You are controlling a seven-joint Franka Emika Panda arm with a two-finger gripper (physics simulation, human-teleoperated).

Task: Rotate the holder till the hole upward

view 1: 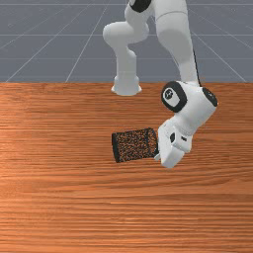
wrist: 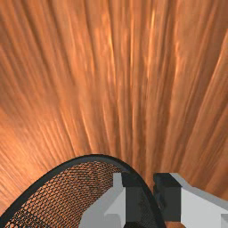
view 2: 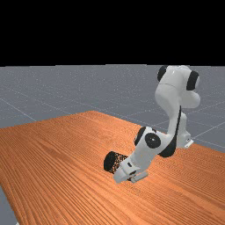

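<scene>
My gripper (wrist: pixel 148 187) grasps the rim (wrist: pixel 95 158) of the side-lying holder (view 1: pixel 132 145), so I judge the turn is next: lift slightly, rotate it upright.

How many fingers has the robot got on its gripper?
2. One finger is inside the holder, the other finger is outside it, and the holder's rim runs between them.

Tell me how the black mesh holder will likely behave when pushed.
The holder will probably roll if pushed across its length, since it lies on its round side. Its wall is open mesh, so it's likely light for its size. The solid rim suggests it may keep its shape.
</scene>
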